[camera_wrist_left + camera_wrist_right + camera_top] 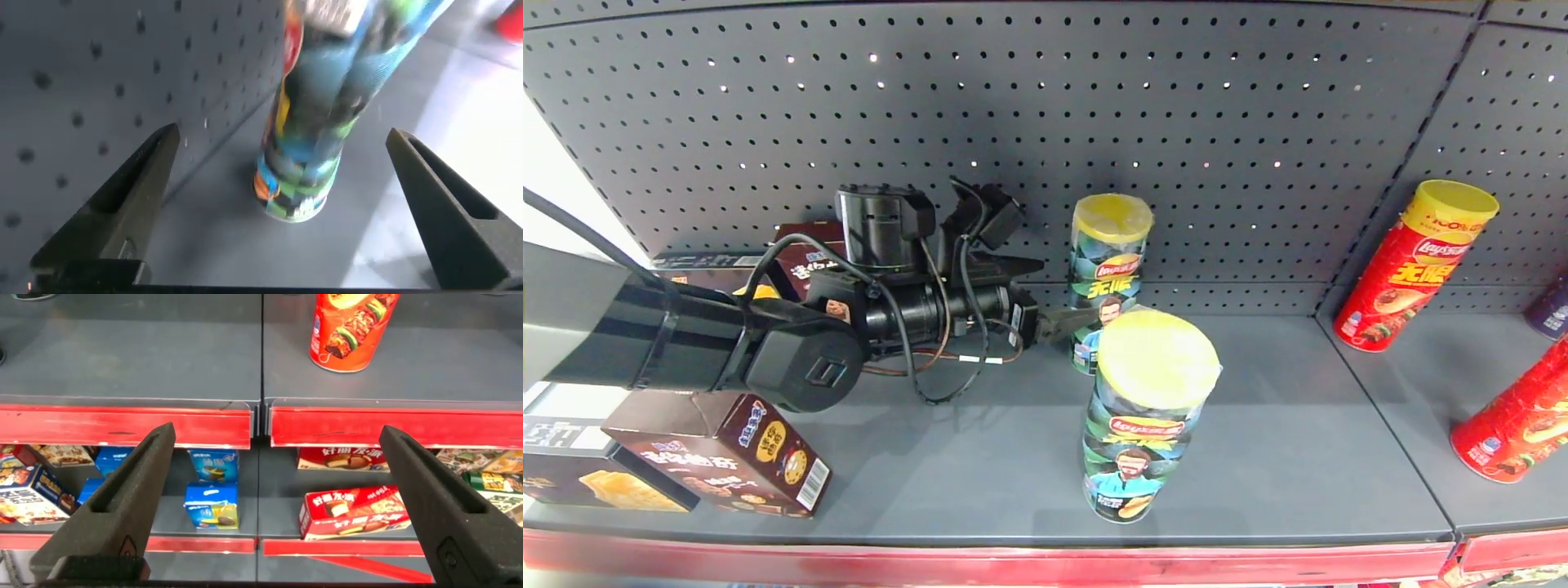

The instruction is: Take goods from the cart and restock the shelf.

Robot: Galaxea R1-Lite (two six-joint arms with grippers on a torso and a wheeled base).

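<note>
Left jaws apart before rear can

On the shelf the rear can stood by the pegboard; the front can stood before it, nearer the edge. Boxes lay to their left; more cans stood well right.

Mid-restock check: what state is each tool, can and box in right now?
Left tool: open, at the rear can, gripping nothing.
Right tool: open, empty.
Rear can: upright, lid on.
Front can: upright, lid on.
Red can: standing, lid on.
Brown box: closed.
</note>
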